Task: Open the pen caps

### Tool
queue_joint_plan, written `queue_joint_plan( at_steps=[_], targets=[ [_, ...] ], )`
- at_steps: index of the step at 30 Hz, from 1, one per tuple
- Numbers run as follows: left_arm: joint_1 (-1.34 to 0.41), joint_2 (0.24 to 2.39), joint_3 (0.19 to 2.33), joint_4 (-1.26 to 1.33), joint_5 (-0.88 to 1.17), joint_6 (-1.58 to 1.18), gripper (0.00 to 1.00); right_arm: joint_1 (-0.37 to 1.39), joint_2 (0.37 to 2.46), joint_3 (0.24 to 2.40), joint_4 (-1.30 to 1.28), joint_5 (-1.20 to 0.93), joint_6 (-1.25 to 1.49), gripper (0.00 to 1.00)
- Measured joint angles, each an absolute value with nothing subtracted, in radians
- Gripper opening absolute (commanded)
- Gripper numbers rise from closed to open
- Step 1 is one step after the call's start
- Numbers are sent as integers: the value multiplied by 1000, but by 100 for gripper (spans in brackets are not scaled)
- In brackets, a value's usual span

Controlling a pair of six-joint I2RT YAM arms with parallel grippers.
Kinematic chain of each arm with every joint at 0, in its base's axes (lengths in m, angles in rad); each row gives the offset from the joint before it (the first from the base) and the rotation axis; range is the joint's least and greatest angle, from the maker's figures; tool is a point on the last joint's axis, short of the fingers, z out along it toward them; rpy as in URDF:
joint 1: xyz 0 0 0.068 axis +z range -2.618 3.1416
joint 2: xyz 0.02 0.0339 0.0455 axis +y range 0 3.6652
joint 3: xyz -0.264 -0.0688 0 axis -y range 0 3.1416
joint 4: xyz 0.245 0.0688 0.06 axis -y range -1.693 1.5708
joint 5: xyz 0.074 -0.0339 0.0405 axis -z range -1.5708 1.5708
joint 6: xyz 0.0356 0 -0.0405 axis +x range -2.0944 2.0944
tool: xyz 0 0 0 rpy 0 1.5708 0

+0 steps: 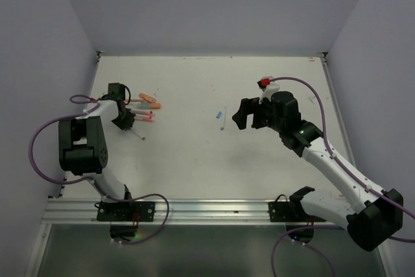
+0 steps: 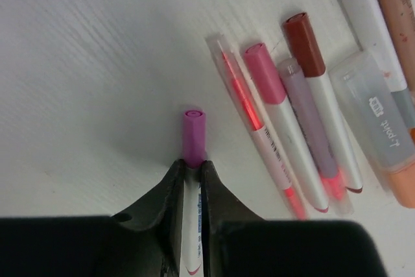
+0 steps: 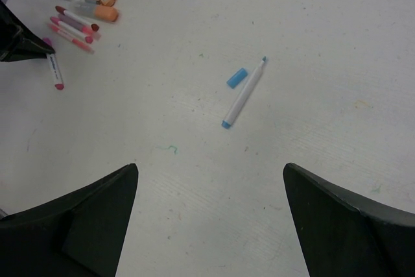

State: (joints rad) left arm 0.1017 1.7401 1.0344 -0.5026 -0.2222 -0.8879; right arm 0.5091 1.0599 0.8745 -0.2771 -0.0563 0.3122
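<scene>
Top view first: the left gripper (image 1: 128,123) sat low by the bunch of pens (image 1: 146,109) at the left of the frame. The right gripper (image 1: 248,116) hung spread wide just right of the blue pen (image 1: 222,122), out in the middle of the desk (image 1: 194,176).

Left wrist view: that gripper's jaws were pinched narrow on the pale barrel of the purple-capped pen (image 2: 192,225). Its purple cap (image 2: 194,135) was on, poking out past the tips. Off to the right, a pink cap (image 2: 262,72) and a red cap (image 2: 303,43) sat on their pens.

Right wrist view: the blue cap (image 3: 237,77) lay off, just beside the blue pen, centre frame. So one pen looked done, with the purple one in hand and the rest left.
</scene>
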Motion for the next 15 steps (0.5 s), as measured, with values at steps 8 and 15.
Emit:
queue_joint_plan(
  at_steps=[8,15],
  targets=[
    [97,1562,850,-477,-144,-817,0,529,1069,867,-223,-161,310,97],
    [-63,1294,747,-342,-17,-811,0,657,1146,839,-101,-202,352,94]
  ],
)
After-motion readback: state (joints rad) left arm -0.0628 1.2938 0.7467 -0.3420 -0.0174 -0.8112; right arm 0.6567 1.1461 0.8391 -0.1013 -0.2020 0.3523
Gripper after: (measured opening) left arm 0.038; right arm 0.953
